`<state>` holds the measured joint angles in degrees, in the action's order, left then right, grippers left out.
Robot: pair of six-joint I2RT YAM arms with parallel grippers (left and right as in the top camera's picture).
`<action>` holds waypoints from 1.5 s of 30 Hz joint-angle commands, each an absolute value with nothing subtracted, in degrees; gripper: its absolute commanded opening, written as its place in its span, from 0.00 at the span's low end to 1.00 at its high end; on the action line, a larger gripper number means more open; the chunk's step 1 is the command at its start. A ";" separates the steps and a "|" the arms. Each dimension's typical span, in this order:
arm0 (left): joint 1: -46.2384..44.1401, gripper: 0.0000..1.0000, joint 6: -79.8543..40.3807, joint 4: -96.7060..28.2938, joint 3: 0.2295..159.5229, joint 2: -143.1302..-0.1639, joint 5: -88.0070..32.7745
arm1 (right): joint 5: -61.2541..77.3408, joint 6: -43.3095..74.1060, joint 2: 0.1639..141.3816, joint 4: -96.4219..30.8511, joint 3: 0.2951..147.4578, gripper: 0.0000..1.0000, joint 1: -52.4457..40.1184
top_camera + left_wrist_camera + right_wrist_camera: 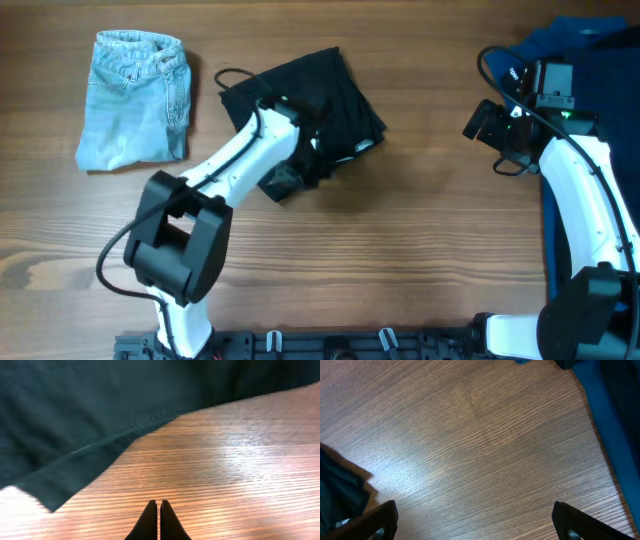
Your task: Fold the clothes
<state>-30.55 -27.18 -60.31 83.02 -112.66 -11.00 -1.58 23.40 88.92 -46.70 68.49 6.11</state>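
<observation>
The black clothes [318, 100] lie crumpled on the table's middle, with a bit of whitish lining showing at the right edge. My left arm reaches over them, and my left gripper [288, 183] hangs at their near edge. In the left wrist view my left gripper [159, 509] is shut with nothing in it, over bare wood, and the dark fabric [85, 420] spreads just beyond it. My right gripper [487, 122] hovers at the right, apart from the black clothes. Its fingers stand wide open in the right wrist view, my right gripper [480, 527] over bare wood.
Folded light-blue denim [135, 98] lies at the back left. A dark blue garment [585, 45] covers the back right corner and runs down the right side [620, 435]. A black cable [232, 75] loops beside the black clothes.
</observation>
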 commanded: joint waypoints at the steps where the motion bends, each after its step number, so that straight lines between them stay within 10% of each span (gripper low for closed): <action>1: -30.79 0.04 -27.49 -56.40 78.91 -113.27 -10.41 | -2.61 24.40 88.64 -46.52 68.88 0.99 5.98; 19: -14.17 0.08 -30.46 -36.45 69.23 -113.27 10.87 | -2.61 24.40 88.64 -46.52 68.88 1.00 5.98; 28: -4.34 0.36 -26.85 -21.91 71.61 -113.12 7.77 | -2.61 24.40 88.64 -46.54 68.88 0.99 5.98; 35: -9.87 0.05 -31.46 -26.39 73.84 -106.56 -1.23 | -2.61 24.40 88.64 -46.52 68.88 0.99 5.98; 45: -23.51 0.05 -33.43 -18.00 73.84 -110.80 -0.38 | -2.61 24.40 88.64 -46.52 68.88 0.99 5.98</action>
